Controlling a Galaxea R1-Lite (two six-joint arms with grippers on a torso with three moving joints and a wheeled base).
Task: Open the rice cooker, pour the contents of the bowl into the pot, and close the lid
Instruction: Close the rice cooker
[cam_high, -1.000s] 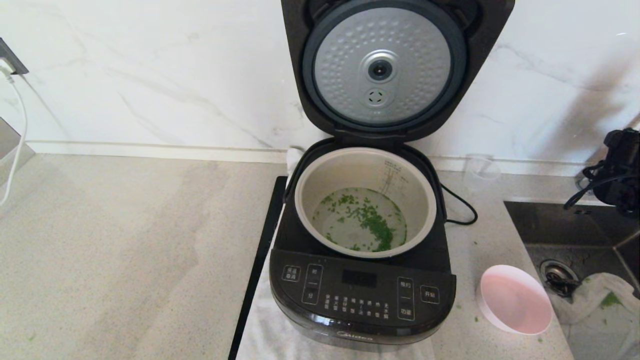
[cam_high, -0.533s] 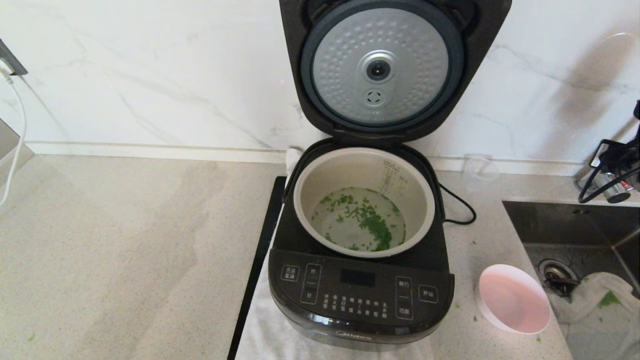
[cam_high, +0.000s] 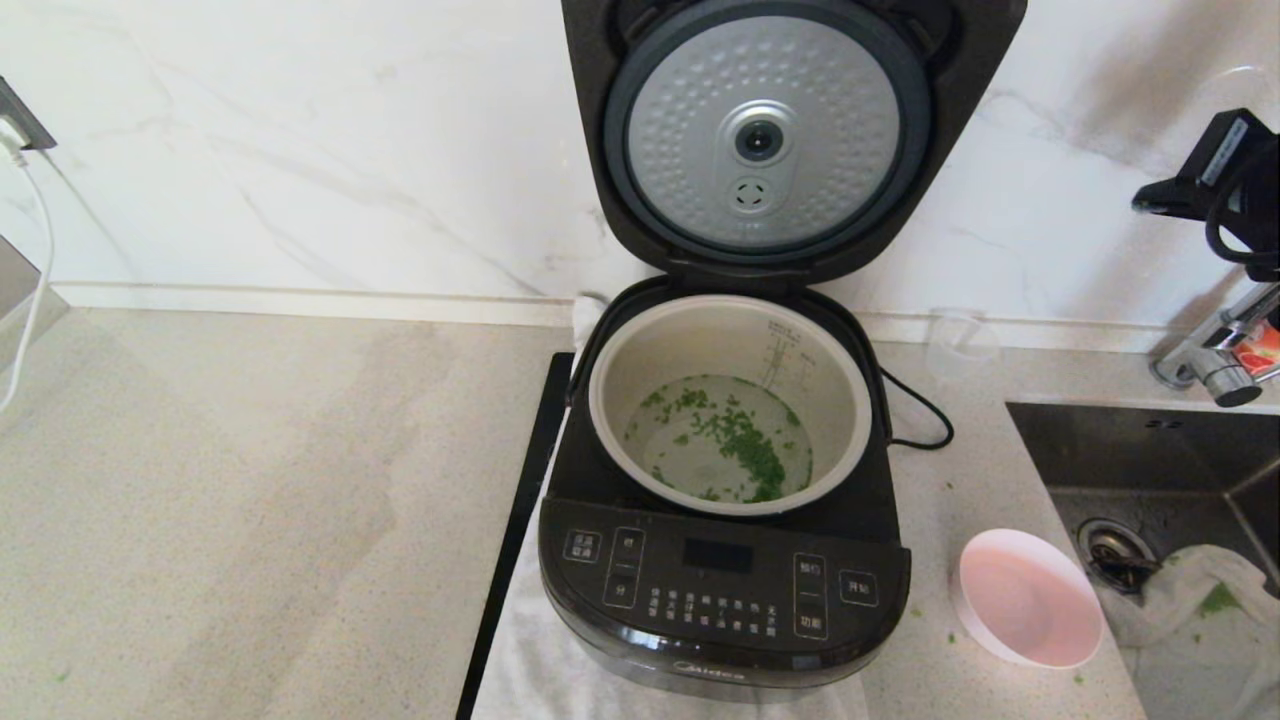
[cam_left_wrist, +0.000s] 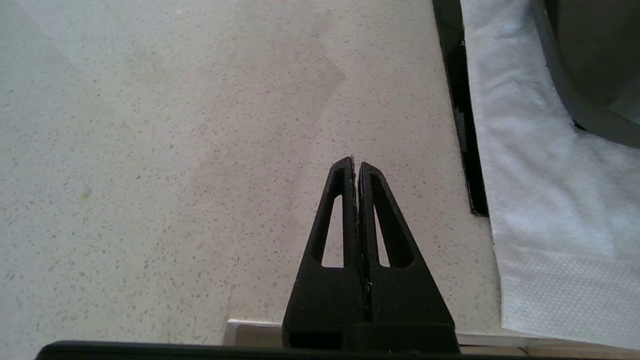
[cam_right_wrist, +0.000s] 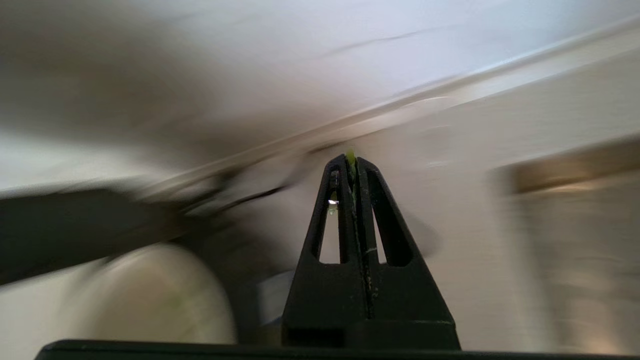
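Right of the glossy black Midea rice cooker (cam_high: 724, 560), on the speckled counter (cam_high: 250, 500), I see the small bowl, white outside w/ pale pink inside (cam_high: 1030, 598), upright and apparently empty. Cooker's black hinged lid (cam_high: 790, 140) stands fully open, dimpled silver plate facing me. Chopped green bits (cam_high: 735, 438) lie in the pale grey-beige metal pot (cam_high: 610, 400) inside the cooker. Right gripper (cam_right_wrist: 353, 162) is raised well right of the cooker, above the steel sink (cam_high: 1150, 470), fingers pressed together w/ a green fleck at the tips. Left gripper (cam_left_wrist: 354, 163) hangs over bare counter left of the cooker, fingers together, nothing held.
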